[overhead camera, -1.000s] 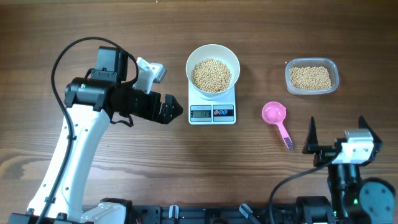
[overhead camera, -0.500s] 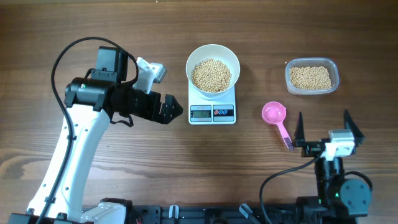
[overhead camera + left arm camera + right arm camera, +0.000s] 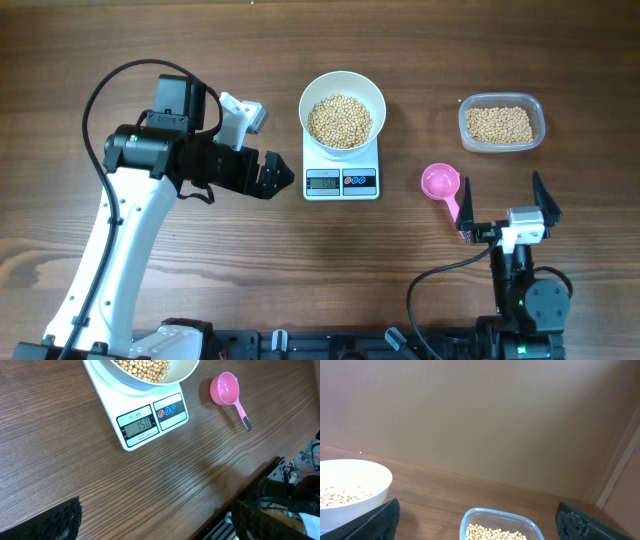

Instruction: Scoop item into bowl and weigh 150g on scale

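right end effector (image 3: 500, 190) shifted left, spread | left end effector (image 3: 275, 175) spread | scale (image 3: 146, 424) 150

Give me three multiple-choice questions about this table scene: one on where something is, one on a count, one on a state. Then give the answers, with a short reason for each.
1. Where does the pink scoop lie?
A. In the bowl
B. In a gripper
C. On the table, between the scale and the clear tub

2. How many containers hold beans?
A. One
B. Two
C. Four

3. What does the scale's display show?
A. 150
B. Nothing, it is blank
C. 0

Answers:
1 C: the scoop lies on the wood with nothing holding it.
2 B: the white bowl and the tub each hold beans.
3 A: the left wrist view shows 150 on the display.
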